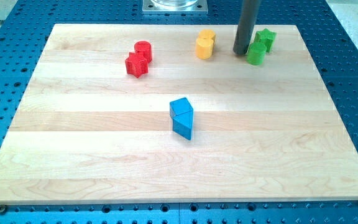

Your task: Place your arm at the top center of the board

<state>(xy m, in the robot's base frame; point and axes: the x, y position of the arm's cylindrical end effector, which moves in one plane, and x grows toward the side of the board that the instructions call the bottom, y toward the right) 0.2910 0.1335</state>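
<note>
Blue perforated bench (17,214) is carrying a pale wooden board (104,162). No pincer on this rig, so no open-or-shut to tell. My tip (241,52) is sitting near the top edge, right of centre, just beside the green blocks (260,45). Next I'm guessing a short slide left, stopping before the yellow block (205,44).

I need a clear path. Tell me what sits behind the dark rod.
Directly right of my tip stand two green blocks, close against the dark rod. The rod covers a strip of wooden board; nothing else shows.
</note>
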